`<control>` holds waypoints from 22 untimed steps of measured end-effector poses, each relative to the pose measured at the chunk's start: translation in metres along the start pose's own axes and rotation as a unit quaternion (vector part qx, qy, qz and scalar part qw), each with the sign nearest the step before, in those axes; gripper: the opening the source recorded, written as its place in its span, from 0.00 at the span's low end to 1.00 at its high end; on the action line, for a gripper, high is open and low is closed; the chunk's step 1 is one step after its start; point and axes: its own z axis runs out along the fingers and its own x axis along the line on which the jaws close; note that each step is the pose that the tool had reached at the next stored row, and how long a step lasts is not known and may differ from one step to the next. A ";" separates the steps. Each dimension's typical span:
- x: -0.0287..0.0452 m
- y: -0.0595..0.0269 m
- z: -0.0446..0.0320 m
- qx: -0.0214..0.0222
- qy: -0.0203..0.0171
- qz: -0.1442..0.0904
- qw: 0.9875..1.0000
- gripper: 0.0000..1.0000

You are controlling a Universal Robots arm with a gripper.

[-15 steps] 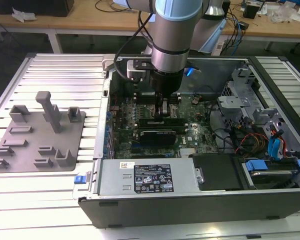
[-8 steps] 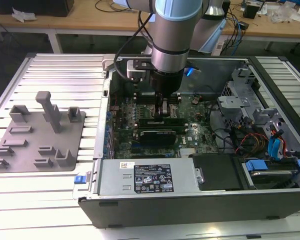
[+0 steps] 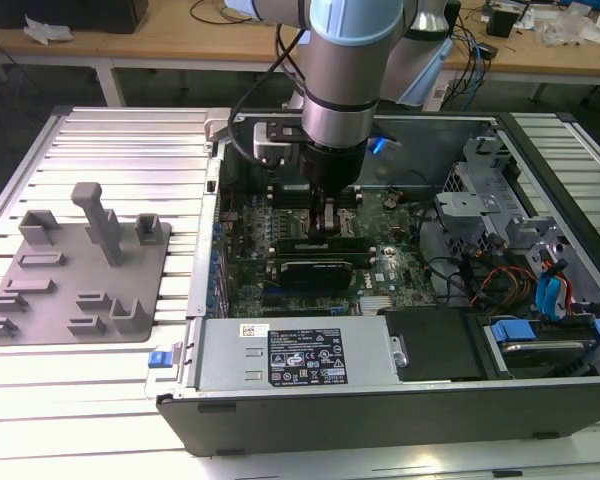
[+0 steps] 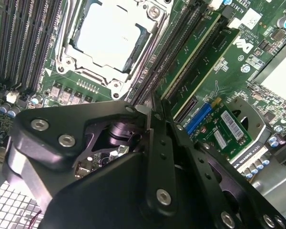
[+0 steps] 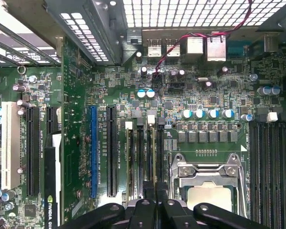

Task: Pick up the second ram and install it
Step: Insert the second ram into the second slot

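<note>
Open computer case (image 3: pixel 540 200), pincer (image 3: pixel 325 222) over motherboard (image 3: pixel 250 215)

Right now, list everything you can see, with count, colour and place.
Computer case: one, black, open on the slatted table.
Circuit board: one, green, inside the case.
Memory sticks: two, green, seated in slots beside the processor socket.
Processor socket: one, silver, on the board.
Black card: one, across the board's middle.
Grey tray: one, with posts, at the exterior view's left.
Table: one, white.
Gripper: one, black, down among the memory slots.
</note>
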 end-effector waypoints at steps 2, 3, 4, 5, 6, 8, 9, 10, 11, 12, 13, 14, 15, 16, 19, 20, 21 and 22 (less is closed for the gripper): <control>0.0000 0.0000 0.0022 0.000 0.000 0.000 1.000 0.09; -0.0001 0.0000 0.0028 0.000 0.000 0.000 1.000 0.09; -0.0001 -0.0001 0.0036 0.000 0.000 0.000 1.000 0.09; -0.0001 0.0000 0.0037 0.000 0.000 0.000 1.000 0.09; -0.0001 0.0000 0.0037 0.000 0.000 0.000 1.000 0.09; -0.0001 -0.0001 0.0038 0.000 0.000 0.000 1.000 0.09; -0.0001 -0.0001 0.0039 0.000 0.000 0.000 1.000 0.11; -0.0002 -0.0001 0.0039 0.000 0.000 0.000 1.000 0.11; -0.0001 -0.0001 0.0039 0.000 0.000 0.000 1.000 0.17; -0.0001 -0.0001 0.0039 0.000 0.000 0.000 1.000 0.17; -0.0001 -0.0001 0.0039 0.000 0.000 0.000 1.000 0.17; -0.0001 -0.0001 0.0039 0.000 0.000 0.000 1.000 0.17; -0.0001 0.0000 0.0032 0.000 0.000 0.000 1.000 0.17; 0.0001 0.0002 -0.0028 0.000 0.000 0.000 1.000 0.17; 0.0005 0.0001 -0.0174 0.000 0.000 0.000 1.000 0.17; 0.0005 -0.0026 -0.0176 0.000 0.000 0.000 1.000 0.17; 0.0004 -0.0091 -0.0178 0.000 0.000 0.000 1.000 0.17; 0.0004 -0.0148 -0.0179 0.000 0.000 0.000 1.000 0.17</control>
